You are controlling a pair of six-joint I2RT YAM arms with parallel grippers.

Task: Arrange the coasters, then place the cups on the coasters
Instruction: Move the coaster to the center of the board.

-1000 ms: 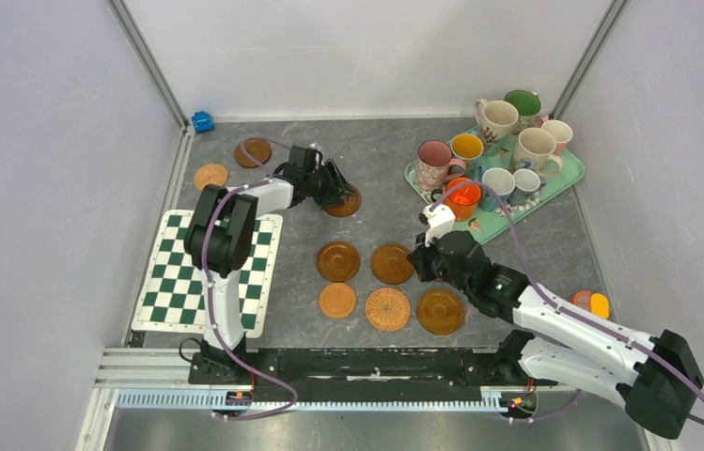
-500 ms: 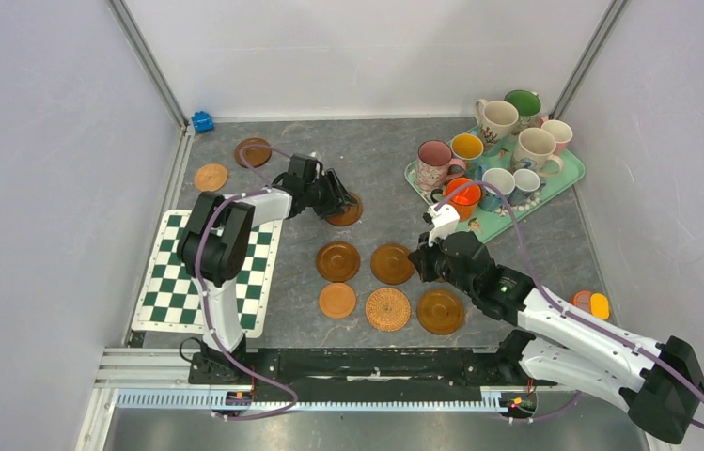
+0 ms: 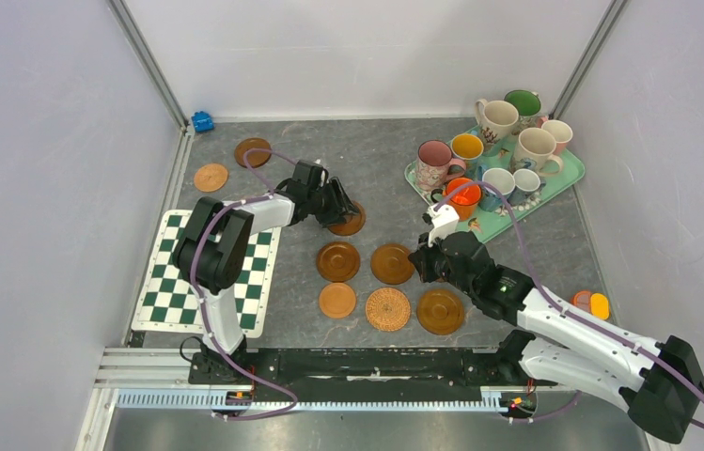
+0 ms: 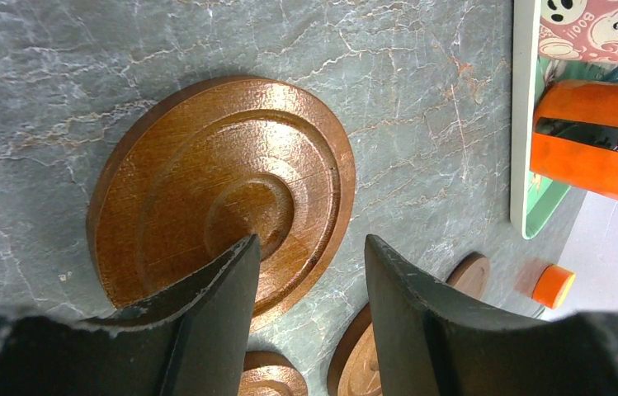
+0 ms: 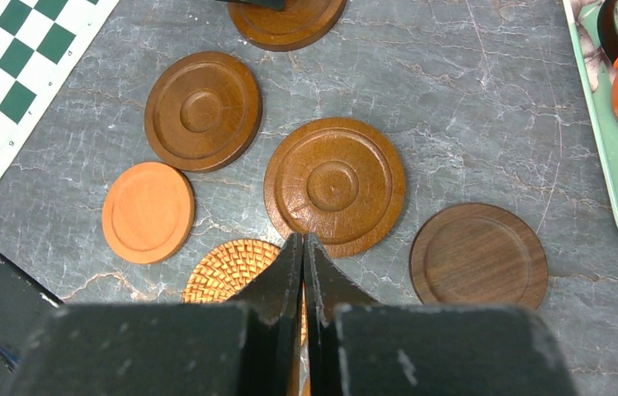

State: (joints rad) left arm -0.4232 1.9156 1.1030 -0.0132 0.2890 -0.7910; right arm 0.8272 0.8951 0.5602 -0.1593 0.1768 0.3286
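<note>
My left gripper (image 3: pixel 336 202) is open and low over a ringed brown coaster (image 4: pixel 223 190). One finger (image 4: pixel 206 322) lies over that coaster's near part, the other finger (image 4: pixel 421 322) is past its rim. Below it, six coasters (image 3: pixel 337 261) are grouped in two rows, among them a woven one (image 5: pixel 227 268) and a plain orange one (image 5: pixel 148 212). My right gripper (image 5: pixel 303 239) is shut and empty, hovering at the edge of a ringed coaster (image 5: pixel 334 186). Two more coasters (image 3: pixel 211 177) lie far left. The cups (image 3: pixel 434 162) stand on the mint tray (image 3: pixel 555 183), a clear orange one (image 4: pixel 594 136) nearest.
A green-white checkered mat (image 3: pixel 179 272) lies at the left, under the left arm. A small blue object (image 3: pixel 202 121) sits in the back left corner. Small orange and yellow caps (image 3: pixel 592 303) lie at the right edge. Grey walls close in both sides.
My left gripper has moved nearer, and the coaster under it has slid the same way, toward the group. The right arm has barely moved.
</note>
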